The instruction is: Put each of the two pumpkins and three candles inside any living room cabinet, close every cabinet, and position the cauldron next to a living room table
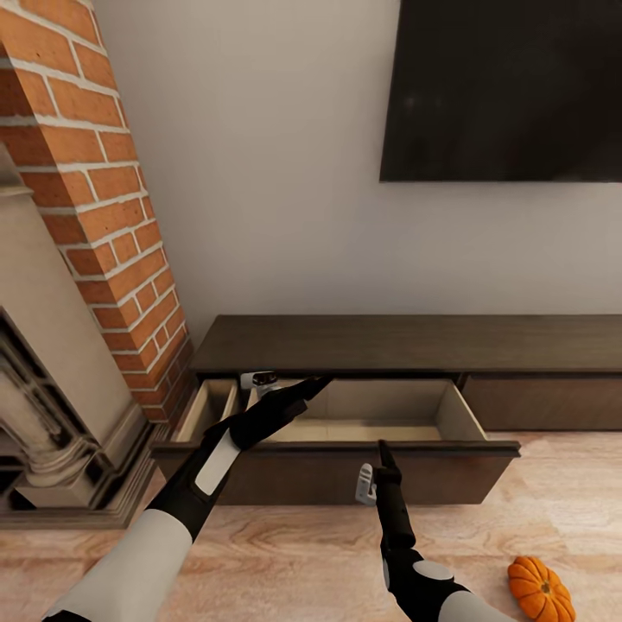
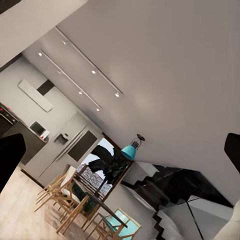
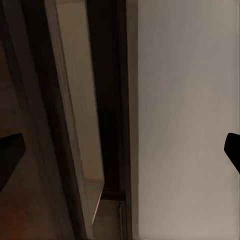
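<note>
While cabinet (image 1: pixel 406 344) drawer (image 1: pixel 345 471) gapes, pumpkin (image 1: pixel 540 589) sits floorward, claws seemingly open.

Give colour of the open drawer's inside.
Pale beige; drawer interior shows best in the head view.

Pale wall (image 1: pixel 276 173), red brick chimney (image 1: pixel 104 199), black screen (image 1: pixel 501 86), light wood floor (image 1: pixel 302 553)

pumpkin (image 1: pixel 540 589) on floor (image 1: pixel 302 553), in front of cabinet (image 1: pixel 406 345)
</note>
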Robot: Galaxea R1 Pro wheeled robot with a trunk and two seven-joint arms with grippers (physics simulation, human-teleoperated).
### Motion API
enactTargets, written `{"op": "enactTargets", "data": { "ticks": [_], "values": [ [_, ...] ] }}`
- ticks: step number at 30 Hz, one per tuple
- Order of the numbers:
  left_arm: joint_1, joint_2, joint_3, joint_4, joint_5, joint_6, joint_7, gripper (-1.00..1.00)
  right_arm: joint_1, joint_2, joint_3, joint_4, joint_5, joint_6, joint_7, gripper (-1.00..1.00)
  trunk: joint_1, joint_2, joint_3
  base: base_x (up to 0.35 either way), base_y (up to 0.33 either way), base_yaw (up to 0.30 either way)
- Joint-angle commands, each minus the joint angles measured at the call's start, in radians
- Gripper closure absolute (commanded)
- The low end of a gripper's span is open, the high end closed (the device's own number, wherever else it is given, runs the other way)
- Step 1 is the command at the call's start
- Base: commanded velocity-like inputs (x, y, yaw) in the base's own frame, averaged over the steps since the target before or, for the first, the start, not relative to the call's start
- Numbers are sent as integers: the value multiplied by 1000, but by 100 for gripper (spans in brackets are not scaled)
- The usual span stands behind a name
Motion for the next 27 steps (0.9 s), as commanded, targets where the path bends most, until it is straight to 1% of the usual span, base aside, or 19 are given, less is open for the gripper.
{"op": "enactTargets", "data": {
  "ticks": [1,9,22,25,27],
  "values": [
    [-1,1,-2,0,7,11,-2,-100,0,0,-1,1,10,11,-3,-100,-4,7,2,0,0,0],
    [-1,1,-1,1,7,11,0,-100,0,-5,-2,0,9,16,-13,-100,-35,63,27,0,0,0],
    [-1,1,-1,2,5,11,1,-100,2,-16,-8,-1,-1,25,-126,-100,-85,154,68,0,0,0],
    [-1,1,-1,2,4,11,2,-100,2,-20,-21,-5,-3,22,-144,-100,-96,175,78,0,0,0],
    [-1,1,-1,2,4,11,8,-100,2,-28,-43,-8,-4,20,-148,-100,-104,189,84,0,0,0]
  ]
}}
